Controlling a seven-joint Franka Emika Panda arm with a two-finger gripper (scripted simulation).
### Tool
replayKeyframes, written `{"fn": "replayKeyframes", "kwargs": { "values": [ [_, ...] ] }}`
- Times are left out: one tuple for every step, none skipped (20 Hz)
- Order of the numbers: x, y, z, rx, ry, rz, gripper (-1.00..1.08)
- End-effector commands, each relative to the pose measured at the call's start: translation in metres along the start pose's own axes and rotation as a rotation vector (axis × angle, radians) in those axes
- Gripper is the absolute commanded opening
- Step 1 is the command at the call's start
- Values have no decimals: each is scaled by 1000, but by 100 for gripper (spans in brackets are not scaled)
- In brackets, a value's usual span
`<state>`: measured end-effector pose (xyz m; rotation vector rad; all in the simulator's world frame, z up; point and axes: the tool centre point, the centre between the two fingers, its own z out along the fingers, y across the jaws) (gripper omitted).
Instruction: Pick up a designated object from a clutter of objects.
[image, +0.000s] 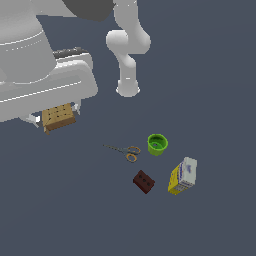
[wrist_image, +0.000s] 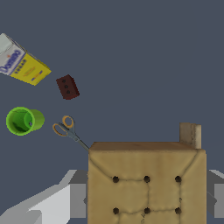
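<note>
The designated object, a tan block with rows of dark dots, sits between the fingers of my gripper at the exterior view's left. In the wrist view the block fills the lower right of the frame close to the camera, and my gripper is shut on it, with a grey finger on either side. The rest of the clutter lies apart from it: orange-handled scissors, a green cup, a dark red-brown block and a yellow and white box.
The arm's white base stands behind the clutter. In the wrist view the box, dark block, cup and scissors look small and far off. Dark flat floor lies all around.
</note>
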<state>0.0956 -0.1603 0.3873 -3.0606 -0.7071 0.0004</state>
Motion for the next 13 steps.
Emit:
{"fn": "replayKeyframes", "kwargs": {
  "values": [
    [2, 5, -8, 0, 0, 0, -100],
    [2, 7, -10, 0, 0, 0, -100],
    [3, 9, -12, 0, 0, 0, -100],
    [3, 10, -14, 0, 0, 0, -100],
    [4, 11, -15, 0, 0, 0, -100],
    [4, 12, -16, 0, 0, 0, -100],
    [5, 13, -18, 0, 0, 0, -100],
    [5, 14, -18, 0, 0, 0, -100],
    [5, 14, -19, 0, 0, 0, -100],
    [5, 15, -20, 0, 0, 0, -100],
    [5, 15, -20, -1, 0, 0, -100],
    [5, 15, -20, -1, 0, 0, -100],
    [5, 15, -20, -1, 0, 0, -100]
  ]
}}
